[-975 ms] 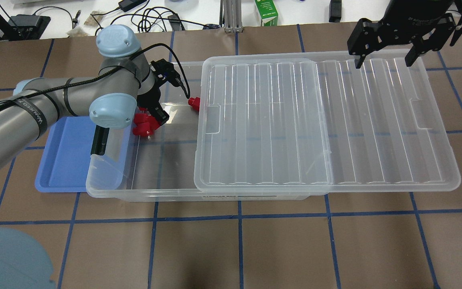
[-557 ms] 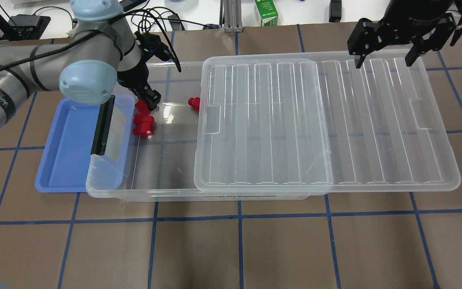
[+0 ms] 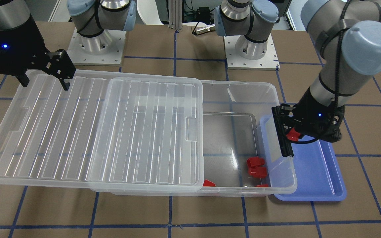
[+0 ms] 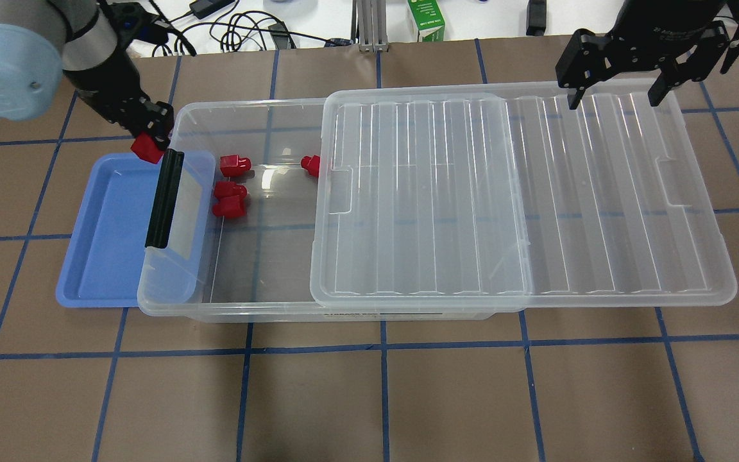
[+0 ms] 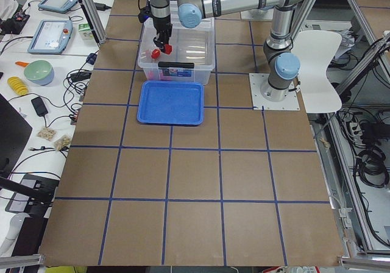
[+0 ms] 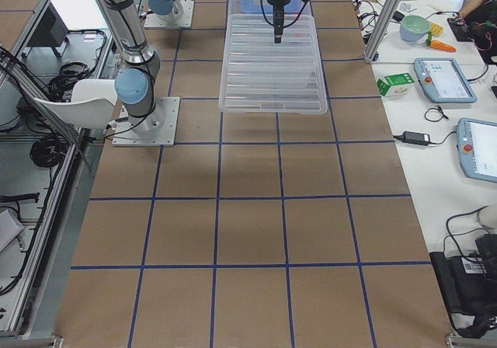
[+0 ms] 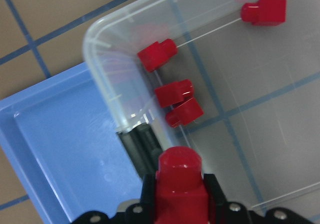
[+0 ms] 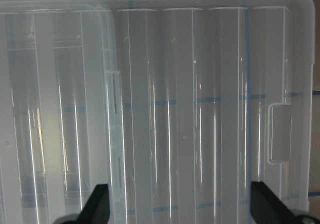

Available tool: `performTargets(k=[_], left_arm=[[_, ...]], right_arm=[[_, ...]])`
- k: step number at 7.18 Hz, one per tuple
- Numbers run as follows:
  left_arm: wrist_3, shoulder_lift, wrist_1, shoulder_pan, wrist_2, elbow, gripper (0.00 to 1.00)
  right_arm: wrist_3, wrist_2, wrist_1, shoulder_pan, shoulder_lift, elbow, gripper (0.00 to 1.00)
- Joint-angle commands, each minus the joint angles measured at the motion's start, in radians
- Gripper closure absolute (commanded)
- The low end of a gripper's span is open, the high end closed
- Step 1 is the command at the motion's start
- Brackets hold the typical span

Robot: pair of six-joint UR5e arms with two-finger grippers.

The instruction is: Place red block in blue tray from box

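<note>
And it's out! A second ago the left claw (image 4: 151, 136) was down inside the box (image 4: 254, 312), buried among the red pieces. Now it has risen clear of the rim and swung across the end wall, fingers clamped on either side of the red block (image 4: 147, 149). The wrist view confirms it: the red block (image 7: 180, 184) is pinched square between the jaws, stub pointing outward.

Directly below the claw sits the box's black latch (image 4: 163, 199), with the far end of the blue tray (image 4: 106, 256) just beyond it, so the block is high in the air right on that border. Back behind the claw, inside the box, four more red blocks (image 4: 229, 206) lie on the floor, three close to the end wall and one further off by the edge of the lid (image 4: 536, 192).

What does that mean? The pick looks done and the carry is nearly over. By my read, a small slide out over open blue, a drop in height, then release.

Over on the other side, the right claw (image 4: 613, 99) has not budged, jaws spread wide above the far edge of the slid-back lid.
</note>
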Motion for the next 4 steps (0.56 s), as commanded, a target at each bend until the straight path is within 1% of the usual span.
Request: performTargets(k=[1,2,3,4], left_arm=[[-0.001,-0.018,0.001,0.174,-0.011,-0.017,1.00],[-0.019,-0.052,0.005,0.194,-0.010,-0.028,1.00],[-0.092,-0.092,0.006,0.196,-0.011,-0.045,1.00],[-0.096,-0.139,0.074,0.196,-0.007,-0.065,1.00]], right_arm=[[0.000,0.000,0.000,0.000,0.000,-0.001,0.00],[0.000,-0.002,0.000,0.000,0.000,-0.002,0.00],[0.000,0.000,0.000,0.000,0.000,-0.002,0.00],[0.000,0.000,0.000,0.000,0.000,-0.002,0.00]])
